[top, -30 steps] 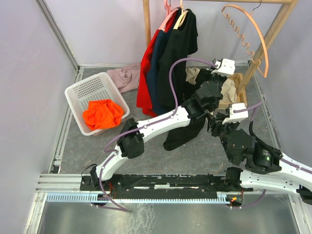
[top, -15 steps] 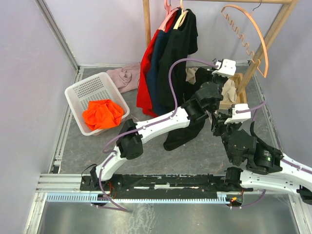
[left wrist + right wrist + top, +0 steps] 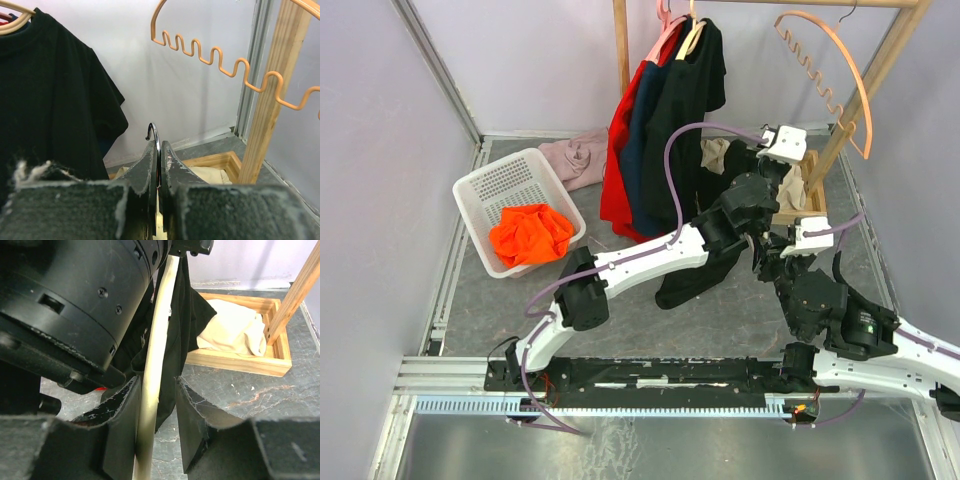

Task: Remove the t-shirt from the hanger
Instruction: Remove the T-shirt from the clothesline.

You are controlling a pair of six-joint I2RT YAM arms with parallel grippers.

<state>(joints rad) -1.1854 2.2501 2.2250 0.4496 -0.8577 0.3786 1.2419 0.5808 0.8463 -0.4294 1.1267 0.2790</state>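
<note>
So the left pincer (image 3: 158,150) is pressed tight together on the metal hook (image 3: 153,131) of the hanger (image 3: 162,315), holding it up over the right half of the tabletop (image 3: 470,300). The black t-shirt (image 3: 692,278) is on that hanger and drapes down from it, with its bottom end bunched on the tabletop around the middle. The right pincer (image 3: 157,382) sits partly spread with the hanger's pale arm running up between its fingers (image 3: 192,410). The arm looks close against the left finger with a gap on the other side, so it's around it rather than clamped. Shirt fabric hangs just behind that arm. Toward the far right corner there's a wooden tray (image 3: 240,362) with a cream cloth (image 3: 235,327) lying in it, at the foot of the wooden rack (image 3: 620,40). The rack carries a red shirt (image 3: 618,170), a navy one (image 3: 642,130) and another black one (image 3: 690,90) side by side, plus an empty orange wavy hanger (image 3: 858,82) off to the right. By the left edge is a white basket (image 3: 500,180) with an orange garment (image 3: 528,235) in it, and a pink garment (image 3: 575,155) lies crumpled at the far edge just beside the basket.
</note>
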